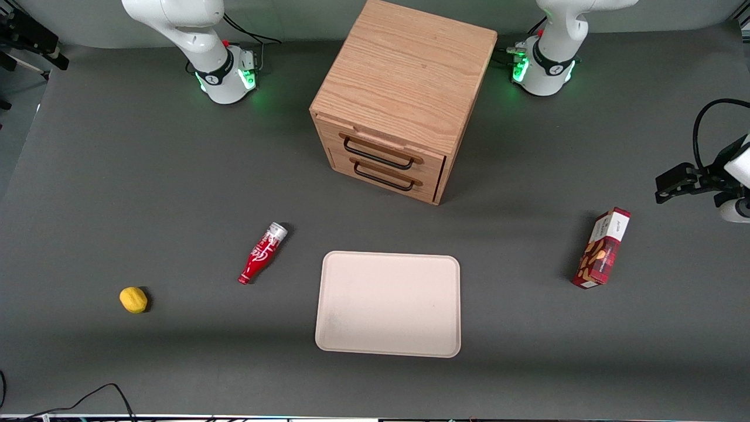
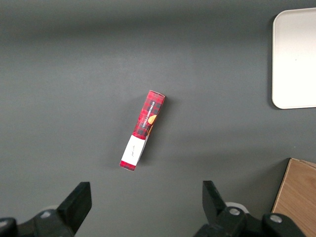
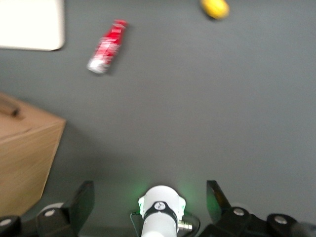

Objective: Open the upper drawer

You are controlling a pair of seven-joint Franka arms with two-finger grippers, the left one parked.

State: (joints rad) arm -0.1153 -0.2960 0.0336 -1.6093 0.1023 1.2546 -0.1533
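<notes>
The oak cabinet (image 1: 404, 76) stands at the back middle of the table, its front turned toward the front camera. The upper drawer (image 1: 381, 142) is pushed in; its thin black bar handle (image 1: 378, 153) sits just above the like-handled lower drawer (image 1: 384, 176). My right gripper (image 3: 149, 187) shows partly at the top left edge of the front view. In the right wrist view it is open and empty, high above the table over the working arm's base (image 3: 160, 212), well apart from the cabinet, whose corner (image 3: 24, 143) shows beside it.
A red bottle (image 1: 262, 253) lies on the table nearer the front camera than the cabinet. A lemon (image 1: 133, 299) lies toward the working arm's end. A pale tray (image 1: 388, 303) sits in front of the cabinet. A red snack box (image 1: 602, 248) stands toward the parked arm's end.
</notes>
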